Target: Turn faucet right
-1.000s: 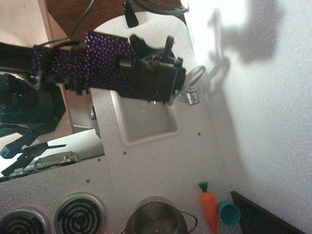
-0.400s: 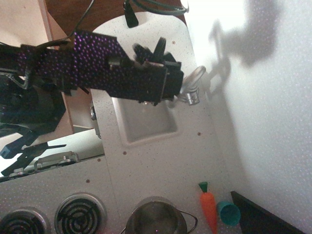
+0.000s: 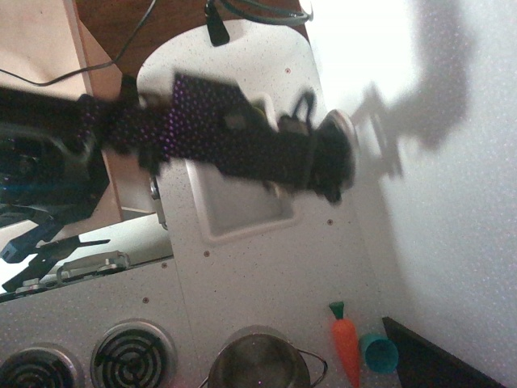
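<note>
The silver faucet (image 3: 342,129) stands at the back edge of the white sink (image 3: 242,214). Only a pale round part of it shows; the spout is hidden behind my arm. My gripper (image 3: 333,170) is a dark, motion-blurred mass lying right over the faucet, against the back wall. The blur hides its jaws, so I cannot tell whether they are open or shut, or whether they hold the faucet. The black, purple-speckled arm stretches across the sink from the left.
A steel pot (image 3: 258,364) sits at the bottom edge beside the stove burners (image 3: 133,356). An orange toy carrot (image 3: 346,343) and a teal cup (image 3: 378,353) lie at the bottom right. The white wall (image 3: 452,202) runs down the right side.
The arm has swung right and downward, from beside the faucet to over it. The arched spout, visible before, is now covered by the blurred gripper.
</note>
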